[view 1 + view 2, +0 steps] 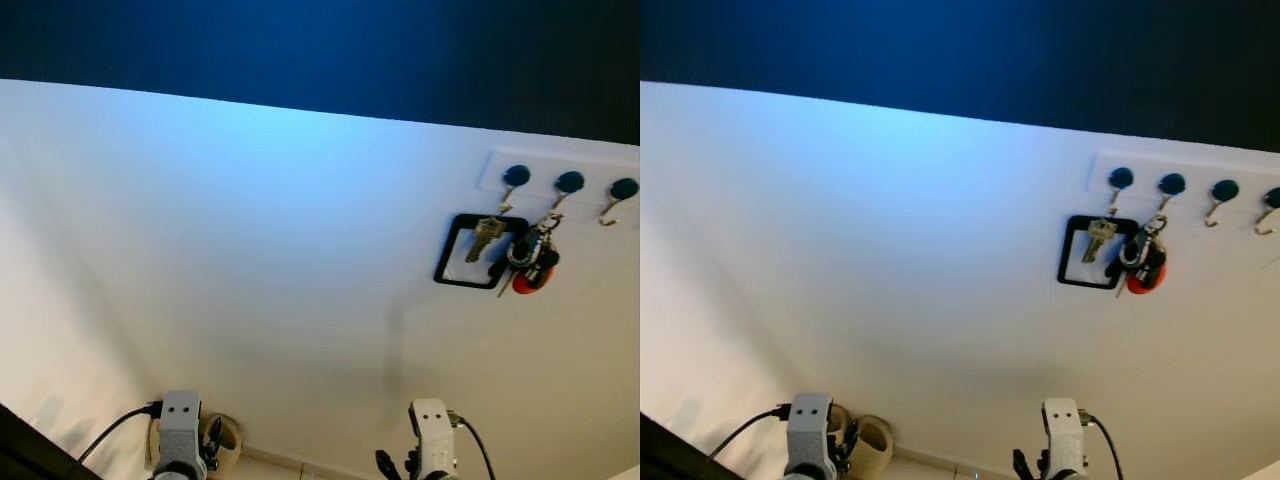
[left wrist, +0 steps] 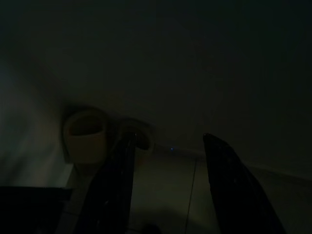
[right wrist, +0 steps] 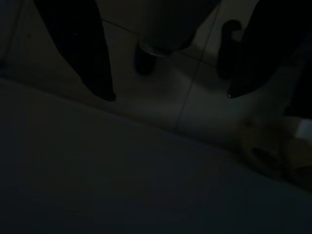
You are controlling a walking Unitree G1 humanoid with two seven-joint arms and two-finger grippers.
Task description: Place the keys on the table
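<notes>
- Keys (image 1: pixel 530 260) hang from a wall hook rack (image 1: pixel 565 180) (beside a black frame (image 1: pixel 470 252)).
- Left tool (image 2: pixel 168 161) and right tool (image 3: pixel 168 92), both low, fingers spread, apparently grasping nothing in dim views.

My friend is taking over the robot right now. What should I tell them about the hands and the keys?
Left gripper: hanging low by the floor, fingers apart, holding nothing.
Right gripper: also low and idle, fingers apart, holding nothing.
Keys: a bunch with a red tag, hanging on the middle hook of the hook rack high on the white wall. A single key hangs on the hook to its left, in front of a black frame.
Done: nothing yet.
Left: reach up, lift the keys off the hook, find the table and set them down there.
</notes>
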